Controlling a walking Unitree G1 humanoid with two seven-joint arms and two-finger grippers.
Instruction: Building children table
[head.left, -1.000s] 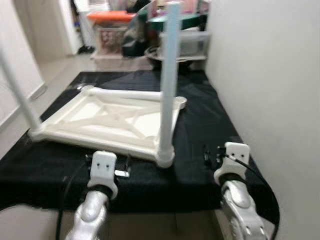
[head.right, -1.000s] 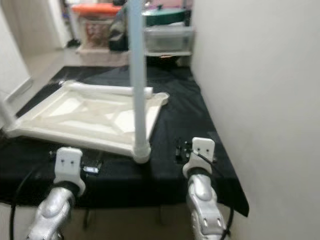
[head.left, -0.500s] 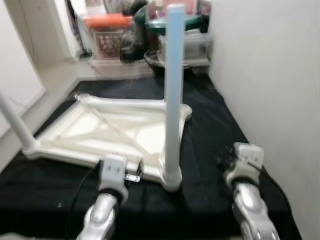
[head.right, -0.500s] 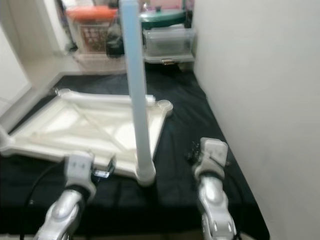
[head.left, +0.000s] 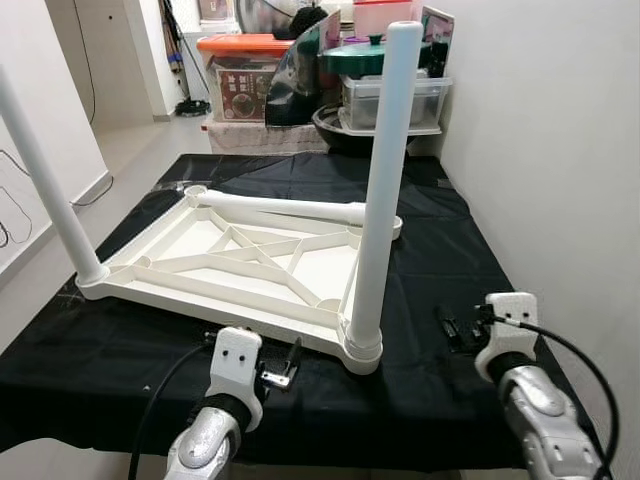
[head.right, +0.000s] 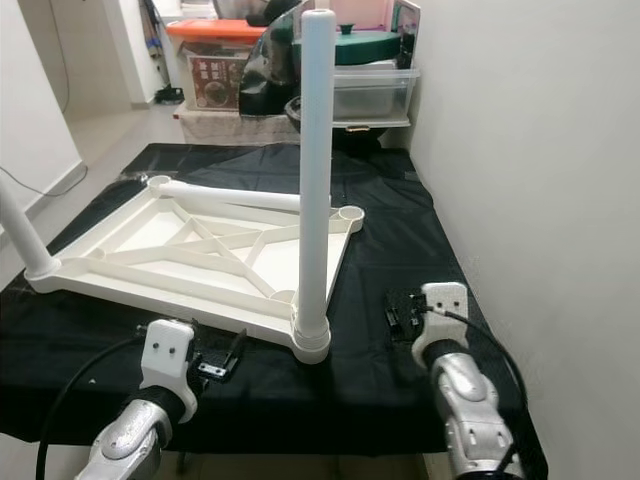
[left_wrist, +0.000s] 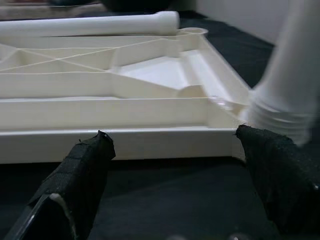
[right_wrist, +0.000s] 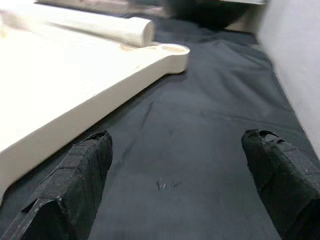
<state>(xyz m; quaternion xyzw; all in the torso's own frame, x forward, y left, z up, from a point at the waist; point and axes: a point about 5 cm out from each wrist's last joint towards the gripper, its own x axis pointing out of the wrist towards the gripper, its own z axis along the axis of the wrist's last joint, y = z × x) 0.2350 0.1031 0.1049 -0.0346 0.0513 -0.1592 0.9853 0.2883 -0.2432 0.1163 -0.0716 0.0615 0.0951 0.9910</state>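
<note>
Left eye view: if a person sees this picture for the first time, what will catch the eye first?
First the white tabletop, lying upside down on the black cloth, with one leg standing upright at its near right corner. A second leg rises at the near left corner, and a third leg lies flat along the far edge. Both grippers, the left gripper and the right gripper, are open, low over the cloth the left one in front of the tabletop, the right one to the right of it.
</note>
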